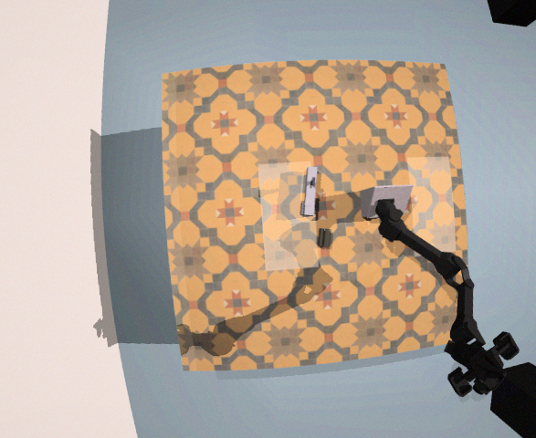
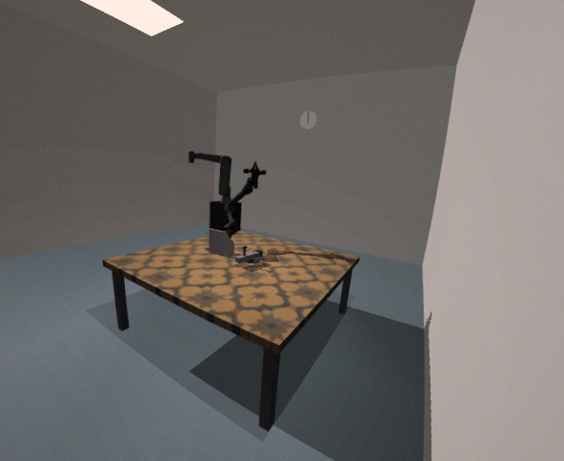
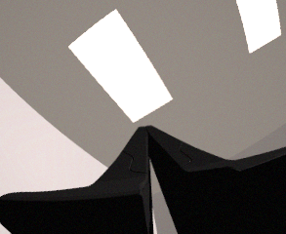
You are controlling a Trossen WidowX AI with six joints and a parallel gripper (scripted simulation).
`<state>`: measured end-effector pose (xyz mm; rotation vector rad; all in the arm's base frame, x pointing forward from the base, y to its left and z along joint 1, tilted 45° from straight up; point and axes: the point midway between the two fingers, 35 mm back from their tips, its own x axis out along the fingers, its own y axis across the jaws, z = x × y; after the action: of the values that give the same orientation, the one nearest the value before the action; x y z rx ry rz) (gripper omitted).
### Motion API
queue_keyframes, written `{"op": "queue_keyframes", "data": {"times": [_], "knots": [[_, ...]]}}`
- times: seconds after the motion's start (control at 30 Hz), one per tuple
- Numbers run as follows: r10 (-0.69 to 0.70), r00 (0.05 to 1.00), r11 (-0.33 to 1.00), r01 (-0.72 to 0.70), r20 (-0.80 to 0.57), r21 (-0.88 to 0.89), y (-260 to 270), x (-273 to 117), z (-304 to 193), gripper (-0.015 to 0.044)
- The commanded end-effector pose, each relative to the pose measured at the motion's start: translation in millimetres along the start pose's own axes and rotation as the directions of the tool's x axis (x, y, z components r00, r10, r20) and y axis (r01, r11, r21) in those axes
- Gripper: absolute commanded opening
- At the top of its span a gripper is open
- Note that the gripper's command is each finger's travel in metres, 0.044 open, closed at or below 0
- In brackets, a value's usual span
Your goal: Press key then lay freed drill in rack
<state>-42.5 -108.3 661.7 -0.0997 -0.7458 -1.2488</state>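
A narrow grey bar-shaped fixture (image 1: 308,200) (image 2: 243,258) stands near the table's middle, with a small dark upright piece (image 1: 312,182) (image 2: 244,250) on top, perhaps the key. A small dark grooved block (image 1: 324,237), perhaps the rack, is just beyond the fixture's end in the top view. The drill is too small to make out. My gripper (image 2: 255,164) (image 3: 144,133) is shut and empty, its fingertips meeting in the wrist view. It is raised high, far from the fixture, and points upward; the wrist view shows only ceiling and walls behind it.
My arm rises beside a grey block (image 1: 393,196) (image 2: 219,242) on the patterned table (image 1: 230,164) (image 2: 212,292). Another black jointed structure (image 2: 225,174) and a black box (image 2: 217,214) stand behind. Black boxes (image 1: 527,396) (image 1: 518,11) show beyond the table's right edge in the top view.
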Motion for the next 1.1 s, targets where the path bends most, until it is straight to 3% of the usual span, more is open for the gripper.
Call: {"op": "queue_keyframes", "data": {"times": [0.0, 0.3, 0.6, 0.73, 1.07], "knots": [[0.115, 0.991, 0.982, -0.123, -0.064, -0.141, 60, 15, -42, 0.0], [0.309, 0.916, 0.877, -0.378, -0.254, -0.298, 149, 24, -136, 0.0], [0.406, 0.752, 0.653, -0.636, -0.519, -0.411, 213, 17, -265, 0.0], [0.41, 0.643, 0.544, -0.742, -0.646, -0.392, 228, 6, -327, 0.0], [0.268, 0.352, 0.303, -0.914, -0.897, -0.268, 217, -34, -478, 0.0]]}}
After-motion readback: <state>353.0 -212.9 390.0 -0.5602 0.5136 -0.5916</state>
